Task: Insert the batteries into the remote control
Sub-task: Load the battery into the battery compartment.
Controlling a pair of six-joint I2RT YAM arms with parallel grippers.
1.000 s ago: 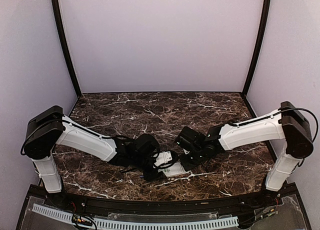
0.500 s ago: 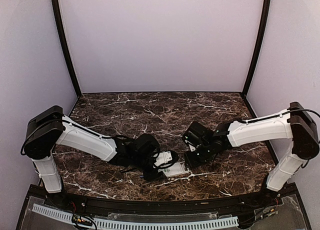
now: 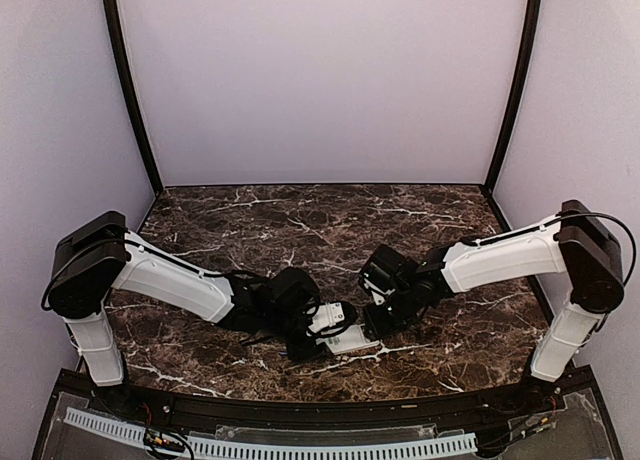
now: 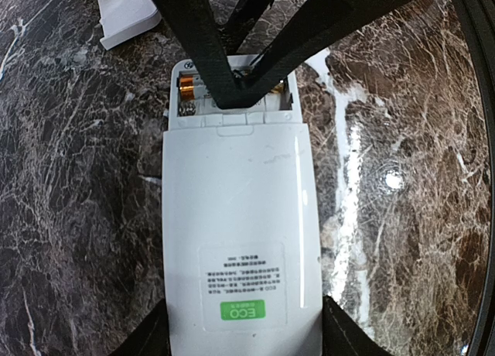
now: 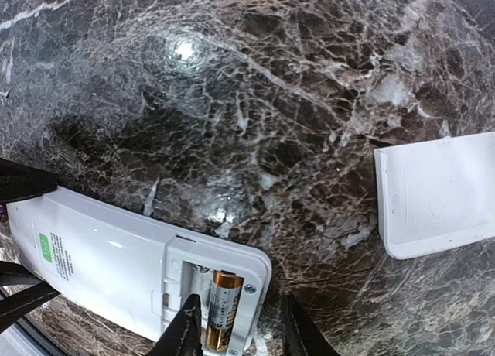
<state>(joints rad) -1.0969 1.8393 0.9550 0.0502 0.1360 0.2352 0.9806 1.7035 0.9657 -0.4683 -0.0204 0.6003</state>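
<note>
The remote control (image 4: 240, 232) lies back side up on the marble, its green-labelled end between my left gripper (image 4: 244, 342), which is shut on it. Its battery compartment (image 5: 213, 294) is uncovered. One gold and black battery (image 5: 220, 309) lies in the slot nearest the remote's end. My right gripper (image 5: 241, 330) hangs open over that end, one finger (image 5: 186, 333) inside the compartment beside the battery, the other off the remote's edge. In the top view the remote control (image 3: 347, 338) sits between my left gripper (image 3: 320, 330) and my right gripper (image 3: 372, 320).
The loose white battery cover (image 5: 437, 195) lies flat on the marble a short way past the remote's open end, and shows as a white piece (image 4: 124, 15) in the left wrist view. Lilac walls close in the table (image 3: 300, 220) on three sides.
My right gripper went from shut to open. Its arm drew back to the right, then came back over the remote's open end. The left arm and the remote stayed put.
</note>
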